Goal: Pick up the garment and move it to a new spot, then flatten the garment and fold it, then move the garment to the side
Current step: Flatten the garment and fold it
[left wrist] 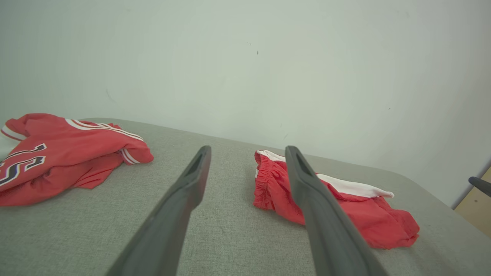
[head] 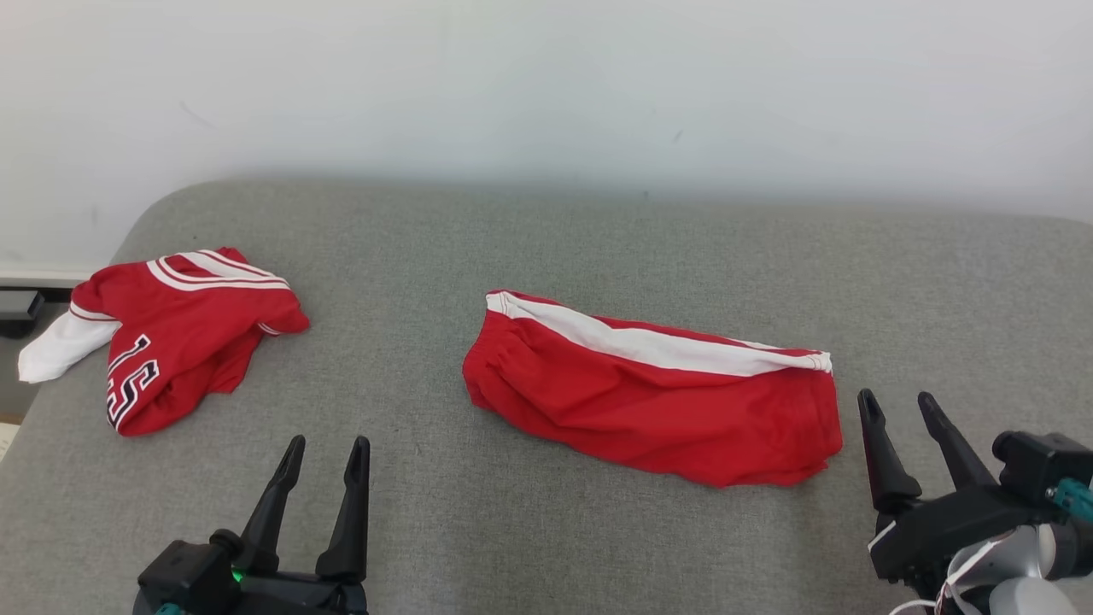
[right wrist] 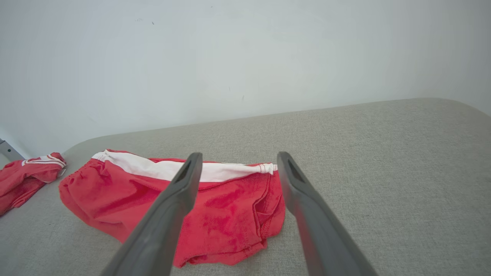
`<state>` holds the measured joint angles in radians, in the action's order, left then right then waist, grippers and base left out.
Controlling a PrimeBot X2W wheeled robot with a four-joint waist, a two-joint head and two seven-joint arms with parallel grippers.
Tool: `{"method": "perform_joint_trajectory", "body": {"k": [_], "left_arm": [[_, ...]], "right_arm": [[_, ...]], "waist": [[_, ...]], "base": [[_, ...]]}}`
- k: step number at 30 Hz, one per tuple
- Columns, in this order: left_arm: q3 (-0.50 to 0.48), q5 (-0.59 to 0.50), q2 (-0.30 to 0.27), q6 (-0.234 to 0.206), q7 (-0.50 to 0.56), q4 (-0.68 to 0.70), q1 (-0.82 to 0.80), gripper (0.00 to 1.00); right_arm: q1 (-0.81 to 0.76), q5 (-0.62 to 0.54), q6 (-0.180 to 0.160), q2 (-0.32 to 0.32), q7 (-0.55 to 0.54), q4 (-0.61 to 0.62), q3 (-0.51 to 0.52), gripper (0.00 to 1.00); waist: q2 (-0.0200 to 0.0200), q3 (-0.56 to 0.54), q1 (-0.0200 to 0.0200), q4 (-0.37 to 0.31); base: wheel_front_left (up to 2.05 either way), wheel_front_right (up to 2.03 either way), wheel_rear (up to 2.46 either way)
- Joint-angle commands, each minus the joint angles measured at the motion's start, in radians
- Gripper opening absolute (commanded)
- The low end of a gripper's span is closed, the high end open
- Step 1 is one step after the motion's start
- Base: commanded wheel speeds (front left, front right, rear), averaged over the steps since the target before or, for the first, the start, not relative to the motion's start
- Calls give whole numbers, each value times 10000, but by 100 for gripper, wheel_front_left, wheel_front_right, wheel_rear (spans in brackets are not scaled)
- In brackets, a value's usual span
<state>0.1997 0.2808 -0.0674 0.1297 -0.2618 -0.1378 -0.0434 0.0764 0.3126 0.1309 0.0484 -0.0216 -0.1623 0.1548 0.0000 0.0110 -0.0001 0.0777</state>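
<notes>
Head view, left gripper point(head: 329, 444): nearest to us, at the bottom edge, in front of the shorts' left end and well apart from them; we see its two fingers spread with nothing between them.
Head view, right gripper point(head: 897, 400): near the shorts' right end, not touching the cloth; fingers spread and empty.
Head view, shorts point(head: 649, 406): red, with a white band along the far edge; they lie lengthwise and wrinkled on the grey cushion point(head: 546, 248), held by neither gripper.
Head view, jersey point(head: 179, 329): well left of the shorts, crumpled, red with white trim and dark numerals; a white sleeve hangs past the cushion's edge.
Head view, wall point(head: 546, 85): pale, behind the shorts.
Left wrist view, left gripper point(left wrist: 248, 149): fingers wide apart; the right-hand one crosses in front of the shorts point(left wrist: 368, 214).
Left wrist view, jersey point(left wrist: 65, 153): left of the shorts, with bare cushion between.
Right wrist view, right gripper point(right wrist: 238, 155): fingers parted and holding nothing; we see the shorts point(right wrist: 230, 214) beyond and between them.
Right wrist view, jersey point(right wrist: 23, 176): beyond the shorts' far end, apart from them.
Right wrist view, cushion point(right wrist: 383, 153): bare to the right of the shorts.
</notes>
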Motion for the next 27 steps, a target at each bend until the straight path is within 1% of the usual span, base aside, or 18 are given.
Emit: {"method": "perform_joint_trajectory", "body": {"k": [1, 6, 11, 21, 27], "left_arm": [[-77, -19, -83, 11, -46, -42, 149, 100], [-323, 44, -79, -67, -46, -215, 301, 100], [-473, 111, -134, -214, -38, -479, 436, 100], [-589, 123, -327, -470, 111, -785, 557, 100], [-552, 193, -388, -473, 96, -723, 576, 100]], "right_arm": [[-156, 30, -3, 41, 229, -87, -29, 100], [-356, -36, -3, 40, 956, -355, -167, 100], [-478, 234, -3, 37, 1390, -713, -187, 100], [-360, 523, -3, 40, 1719, -1389, -383, 100], [-289, 538, -3, 39, 1724, -1538, -397, 100]], "waist": [[0, -123, 1, -51], [0, -302, 1, -206], [0, -365, 1, -352], [0, -418, 1, -591], [0, -359, 1, -595]], "base": [[0, 0, 0], [0, 0, 0], [0, 0, 0], [0, 0, 0], [0, 0, 0]]}}
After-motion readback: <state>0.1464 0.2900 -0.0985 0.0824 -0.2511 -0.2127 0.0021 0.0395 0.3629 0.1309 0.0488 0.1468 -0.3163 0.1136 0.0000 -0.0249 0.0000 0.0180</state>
